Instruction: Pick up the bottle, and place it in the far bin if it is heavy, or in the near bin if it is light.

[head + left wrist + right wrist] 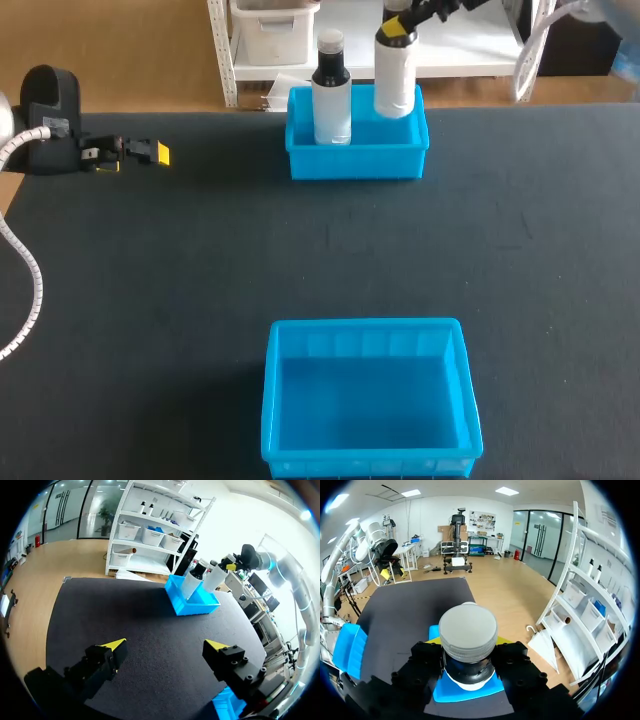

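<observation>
My right gripper (468,652) is clenched on the neck of the white bottle (395,72), just under its grey cap (468,625). The bottle is upright, its base still raised over the far bin (355,162), beside a second bottle (331,95) standing there. Any print on either is too small to read. My left gripper (167,647) rests spread wide above the table (150,280), well apart from the near bin (370,460).

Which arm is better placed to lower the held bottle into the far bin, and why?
Right. Its gripper is shut on the white bottle, held at the far bin. The left gripper is open and empty, off toward the table's left edge.
</observation>
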{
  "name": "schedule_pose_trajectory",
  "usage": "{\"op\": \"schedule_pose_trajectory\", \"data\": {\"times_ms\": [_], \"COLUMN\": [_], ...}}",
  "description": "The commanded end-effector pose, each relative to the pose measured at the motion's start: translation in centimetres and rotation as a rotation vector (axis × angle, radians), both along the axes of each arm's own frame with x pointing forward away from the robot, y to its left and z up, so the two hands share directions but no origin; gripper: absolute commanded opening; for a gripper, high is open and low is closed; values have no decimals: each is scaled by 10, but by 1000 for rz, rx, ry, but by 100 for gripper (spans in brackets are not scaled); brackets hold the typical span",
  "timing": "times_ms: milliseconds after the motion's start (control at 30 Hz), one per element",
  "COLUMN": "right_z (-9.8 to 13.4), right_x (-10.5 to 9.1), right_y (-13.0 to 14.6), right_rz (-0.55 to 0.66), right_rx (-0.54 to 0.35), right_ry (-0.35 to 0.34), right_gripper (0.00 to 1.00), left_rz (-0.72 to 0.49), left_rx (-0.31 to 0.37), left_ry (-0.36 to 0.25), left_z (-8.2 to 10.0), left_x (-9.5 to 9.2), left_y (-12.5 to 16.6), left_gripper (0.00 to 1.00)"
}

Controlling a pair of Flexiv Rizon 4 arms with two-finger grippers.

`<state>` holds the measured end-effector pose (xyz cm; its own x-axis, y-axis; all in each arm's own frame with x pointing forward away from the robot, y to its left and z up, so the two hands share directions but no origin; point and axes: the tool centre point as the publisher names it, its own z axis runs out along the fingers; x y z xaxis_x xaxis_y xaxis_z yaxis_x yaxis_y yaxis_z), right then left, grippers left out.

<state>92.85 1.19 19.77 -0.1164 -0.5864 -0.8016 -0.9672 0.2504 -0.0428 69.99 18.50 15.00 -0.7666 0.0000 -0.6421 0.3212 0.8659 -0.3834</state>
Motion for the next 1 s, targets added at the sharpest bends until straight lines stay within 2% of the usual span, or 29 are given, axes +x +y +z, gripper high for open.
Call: {"op": "schedule_pose_trajectory", "data": {"times_ms": [33,433,1000], "right_z": [-6,-34,-58], "right_x": [22,23,20], "right_y": [6,13,14], "right_rz": [151,163,160], "right_rx": [25,39,61], "right_ry": [117,158,200], "right_gripper": [0,0,0], "left_rz": [0,0,0], "left_rx": [0,0,0], "left_ry": [0,0,0], "left_z": [0,0,0], "left_x": [0,0,0], "left_y": [0,0,0], "left_gripper": [100,100,100]}}
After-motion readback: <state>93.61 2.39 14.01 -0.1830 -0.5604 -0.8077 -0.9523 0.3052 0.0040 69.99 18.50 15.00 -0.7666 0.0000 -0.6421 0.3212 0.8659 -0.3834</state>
